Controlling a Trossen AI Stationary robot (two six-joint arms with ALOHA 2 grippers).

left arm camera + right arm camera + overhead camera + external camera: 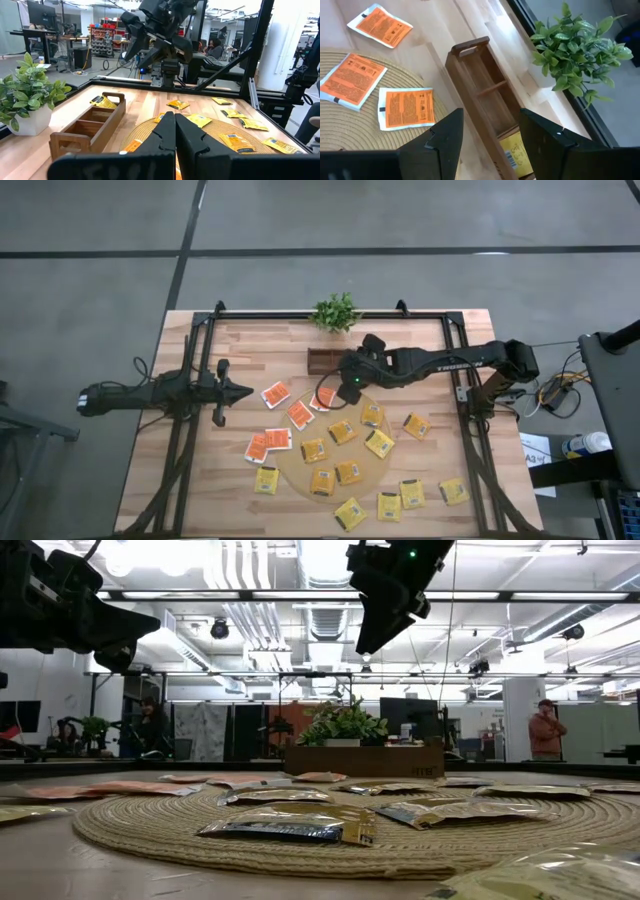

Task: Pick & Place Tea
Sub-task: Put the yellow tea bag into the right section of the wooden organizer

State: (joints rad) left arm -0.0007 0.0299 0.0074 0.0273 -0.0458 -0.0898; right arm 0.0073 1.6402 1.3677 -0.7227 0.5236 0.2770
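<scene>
Right gripper is held with jaws spread and empty above the wooden tray; one yellow tea packet lies inside. Remaining tea is spread widely over the round mat and table. Left gripper is parked, jaws pressed together.

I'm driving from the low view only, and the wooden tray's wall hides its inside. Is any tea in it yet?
Observer: Yes. One yellow packet lies in an end compartment of the wooden tray.
Operator: Is the right gripper carrying anything?
Observer: No. The right gripper hangs over the tray with its jaws open and nothing between them.
Operator: And the left arm?
Observer: The left gripper waits at the table's left side with its jaws shut and empty, pointing toward the round mat.
</scene>
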